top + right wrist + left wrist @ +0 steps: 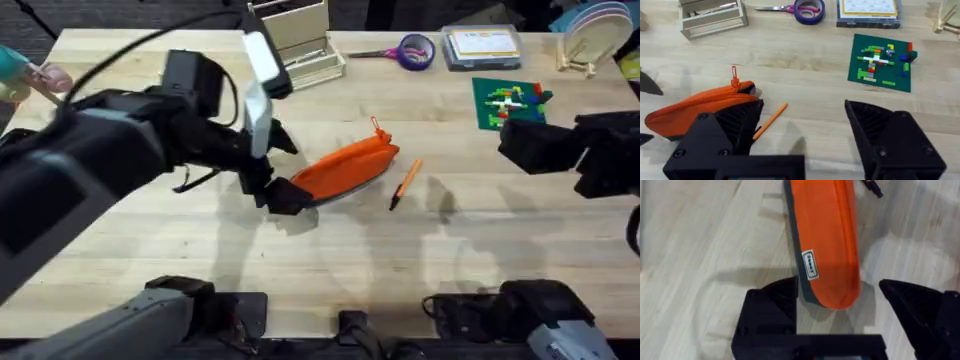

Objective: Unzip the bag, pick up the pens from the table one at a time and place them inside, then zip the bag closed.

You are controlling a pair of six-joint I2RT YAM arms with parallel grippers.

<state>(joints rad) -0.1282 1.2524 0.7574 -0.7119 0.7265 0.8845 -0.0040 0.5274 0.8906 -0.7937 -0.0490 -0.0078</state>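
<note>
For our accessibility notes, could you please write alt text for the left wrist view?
The left gripper, fingers open, straddles the near end of the orange pencil pouch lying zipped on the wooden table. A small white label sits on the pouch's side, and an orange pen's black tip lies beyond it.

Matt, perhaps cloth bag (346,167); wood table (480,240).

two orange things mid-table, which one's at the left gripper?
The bag: its end sits between the open left gripper. The pen lies apart, beside it.
</note>
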